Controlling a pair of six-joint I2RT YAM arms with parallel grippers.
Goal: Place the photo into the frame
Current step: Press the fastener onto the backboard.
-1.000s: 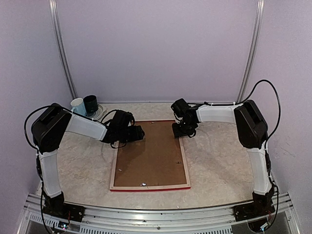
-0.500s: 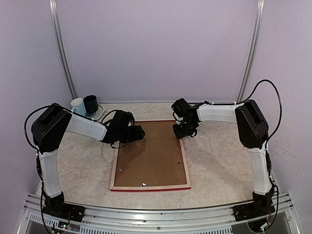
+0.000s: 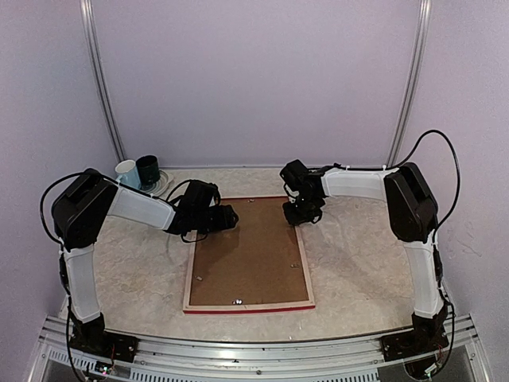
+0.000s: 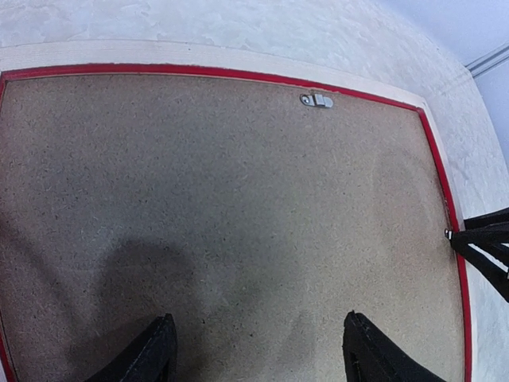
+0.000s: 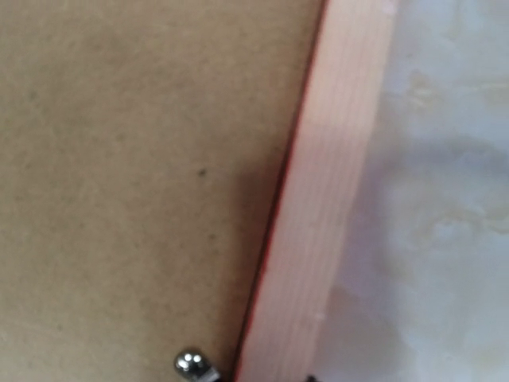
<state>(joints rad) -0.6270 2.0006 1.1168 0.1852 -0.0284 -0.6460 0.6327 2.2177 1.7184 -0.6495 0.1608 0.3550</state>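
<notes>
Well, the frame [image 3: 246, 307] lies back-up on the table [image 3: 358, 263], with the brown board [image 3: 246, 255] seated inside its rails. My left gripper [image 3: 227, 216] hovers over the board near the far left corner, its fingers [image 4: 159, 350] spread wide and touching nothing. My right gripper [image 3: 301, 213] is at the far end of the right rail; I cannot tell whether its jaws are apart or together. A metal clip [image 4: 316, 100] sits at the board's edge. Two cups [image 3: 148, 169] stand at the table's far left.

frame [image 3: 246, 309] near end shifted right, slightly rotated
</notes>
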